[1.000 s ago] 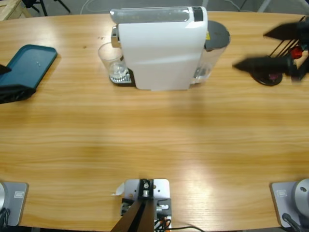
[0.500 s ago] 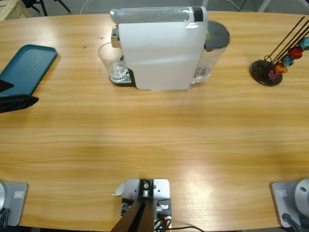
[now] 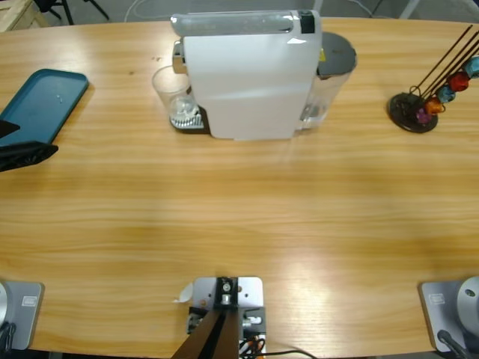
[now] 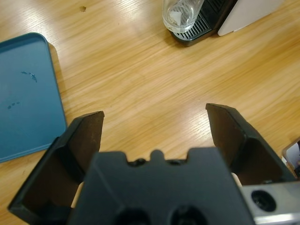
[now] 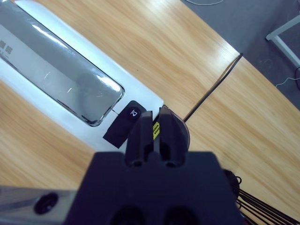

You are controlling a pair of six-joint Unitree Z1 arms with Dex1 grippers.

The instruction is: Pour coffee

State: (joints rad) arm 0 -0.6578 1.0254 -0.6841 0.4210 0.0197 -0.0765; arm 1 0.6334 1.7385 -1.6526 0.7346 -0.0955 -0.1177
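The white coffee machine (image 3: 251,75) stands at the back middle of the table. A clear glass cup (image 3: 172,93) sits on its drip tray at the left end. My left gripper (image 3: 30,146) is at the table's left edge, over the near corner of the teal tray (image 3: 49,97). Its jaws are wide open and empty in the left wrist view (image 4: 154,115), with the glass cup (image 4: 180,16) far ahead. My right gripper (image 5: 154,117) is shut, high above the machine's silver lid (image 5: 56,70) and black button (image 5: 126,123). It is out of the high view.
A capsule stand (image 3: 419,108) with wire arms and coloured capsules stands at the right back. The machine's grey water tank lid (image 3: 337,54) is at its right end. Bare wood lies between my left gripper and the cup.
The blurred right arm that was over the capsule stand a second ago has left the high view. My left gripper has shifted slightly at the left edge.
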